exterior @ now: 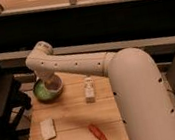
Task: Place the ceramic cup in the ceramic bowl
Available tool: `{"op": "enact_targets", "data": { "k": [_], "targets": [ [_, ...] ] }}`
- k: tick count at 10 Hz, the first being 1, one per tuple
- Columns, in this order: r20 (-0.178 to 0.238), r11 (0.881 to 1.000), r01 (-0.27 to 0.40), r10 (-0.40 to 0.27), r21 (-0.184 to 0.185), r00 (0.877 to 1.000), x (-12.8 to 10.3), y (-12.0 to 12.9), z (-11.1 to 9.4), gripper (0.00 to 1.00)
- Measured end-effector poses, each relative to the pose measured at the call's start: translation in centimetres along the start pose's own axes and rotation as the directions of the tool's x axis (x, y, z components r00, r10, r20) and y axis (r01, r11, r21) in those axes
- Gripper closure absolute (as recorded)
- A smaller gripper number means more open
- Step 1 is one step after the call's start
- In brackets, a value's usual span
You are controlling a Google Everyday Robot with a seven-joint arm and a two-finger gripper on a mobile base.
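Reaching down from its bent elbow, the gripper hangs over the ceramic bowl at the back left of the wooden table. The ceramic cup seems to sit inside the bowl, right beneath the gripper; whether the gripper grasps it, I cannot tell. A white bottle, a pale block and an orange piece lie well apart.

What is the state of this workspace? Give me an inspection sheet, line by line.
Surface: light wooden table.
Job's things: ceramic bowl at the back left corner; ceramic cup apparently inside it, under the gripper.
Clutter: white bottle; pale block; red-orange elongated object.
Grippers: gripper down over the bowl.
Cables: a thin dark one beside the arm on the right.
Surroundings: dark chair on the left; counter behind.
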Motion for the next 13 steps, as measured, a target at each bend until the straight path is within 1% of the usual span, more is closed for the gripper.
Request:
{"op": "enact_targets", "data": {
  "k": [13],
  "targets": [
    [0.005,1.0,-0.011,0.011,0.011,1.0,0.42,-0.01,0.29,0.84]
  ]
}}
